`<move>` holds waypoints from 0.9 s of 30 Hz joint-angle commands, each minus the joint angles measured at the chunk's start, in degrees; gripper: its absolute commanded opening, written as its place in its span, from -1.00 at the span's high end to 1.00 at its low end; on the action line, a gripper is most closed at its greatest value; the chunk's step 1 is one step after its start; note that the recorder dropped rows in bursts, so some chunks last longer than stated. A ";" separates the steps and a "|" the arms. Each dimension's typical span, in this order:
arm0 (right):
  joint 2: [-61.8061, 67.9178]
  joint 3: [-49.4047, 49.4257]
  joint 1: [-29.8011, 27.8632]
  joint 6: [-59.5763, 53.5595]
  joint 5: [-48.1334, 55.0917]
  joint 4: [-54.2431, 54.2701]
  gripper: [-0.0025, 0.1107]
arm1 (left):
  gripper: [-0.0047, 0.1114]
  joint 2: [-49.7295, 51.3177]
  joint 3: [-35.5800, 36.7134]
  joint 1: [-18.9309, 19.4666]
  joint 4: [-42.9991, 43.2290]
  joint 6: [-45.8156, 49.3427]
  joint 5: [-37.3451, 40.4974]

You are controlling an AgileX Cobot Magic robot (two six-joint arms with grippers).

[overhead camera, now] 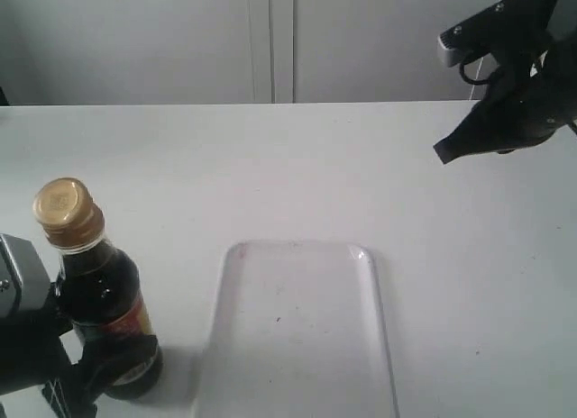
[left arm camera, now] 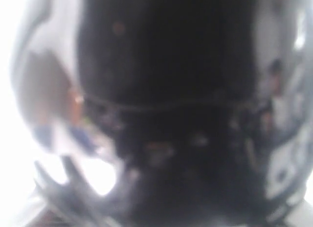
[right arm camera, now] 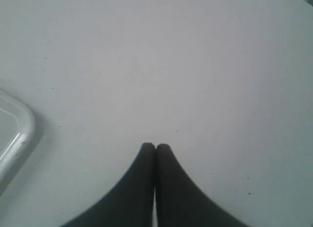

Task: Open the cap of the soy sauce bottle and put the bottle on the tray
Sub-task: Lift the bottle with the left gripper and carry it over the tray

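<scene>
**Spotter:** Gold cap (overhead camera: 66,211), is it on or off the bottle (overhead camera: 99,301)?

**Me:** On, as far as I can judge, seated on the neck. My left pincer (overhead camera: 95,368) is clamped round the bottle low on its body, at the near left of the counter (overhead camera: 270,166). The left wrist view is a dark blur, all glass right up against the lens.

**Spotter:** And your right?

**Me:** Right pincer (right arm camera: 155,148) hangs above bare counter at the far right, fingers pressed together, holding nothing, well apart from the cap.

**Spotter:** Tray (overhead camera: 374,292)?

**Me:** Nothing on it. The bottle is just beside its left edge, not on it. So I'd say neither step is done: set the bottle down first, then uncap.
</scene>
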 commanded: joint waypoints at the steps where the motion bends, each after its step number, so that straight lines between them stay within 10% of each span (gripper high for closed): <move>1: -0.07 0.23 -1.04 1.20 -1.40 -0.75 0.96 | 0.92 -0.06 -3.77 -0.15 -1.27 -3.47 -1.82; 10: -0.07 0.23 -1.04 1.20 -3.40 -0.06 0.96 | 0.92 -8.93 -12.79 -0.60 2.26 -16.67 -1.82; 27: -0.07 0.23 -4.31 4.24 -5.01 -1.19 0.96 | 0.92 4.90 -28.52 -31.25 -10.99 -11.33 10.78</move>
